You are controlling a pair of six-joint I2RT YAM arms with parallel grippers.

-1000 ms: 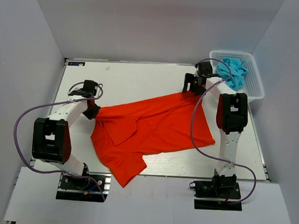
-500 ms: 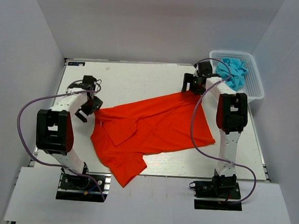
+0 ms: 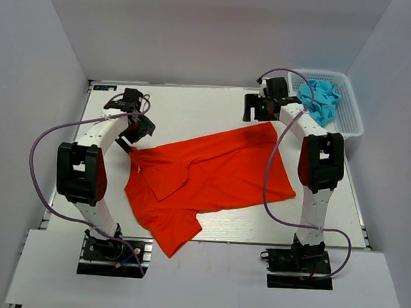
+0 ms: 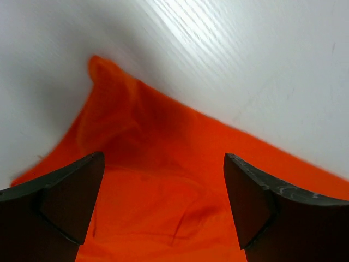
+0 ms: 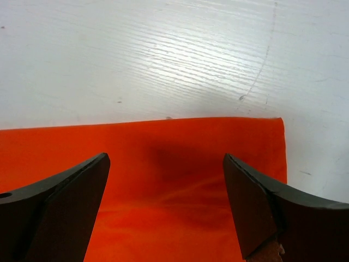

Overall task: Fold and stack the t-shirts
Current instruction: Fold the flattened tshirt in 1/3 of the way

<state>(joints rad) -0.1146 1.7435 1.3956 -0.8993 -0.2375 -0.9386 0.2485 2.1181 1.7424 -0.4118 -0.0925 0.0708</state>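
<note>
The orange-red t-shirt (image 3: 218,172) lies spread and wrinkled across the middle of the white table (image 3: 187,107), with one sleeve folded over near its left side. My left gripper (image 3: 134,136) hovers open just above the shirt's far-left corner; in the left wrist view the gripper (image 4: 163,158) has only orange cloth (image 4: 158,202) beneath its jaws. My right gripper (image 3: 255,114) stands open over the shirt's far-right corner; in the right wrist view the gripper (image 5: 165,158) is above the straight hem (image 5: 185,164). The turquoise-blue t-shirt (image 3: 320,98) sits crumpled in the basket.
A white mesh basket (image 3: 352,115) stands at the table's far-right corner, right beside the right arm. Grey walls close in on three sides. Each arm's purple cable (image 3: 42,151) loops out over the table's sides.
My left gripper has opened, letting go of the shirt's left corner, and has moved toward the far side. My right gripper has drawn back a little from the shirt's far edge.
</note>
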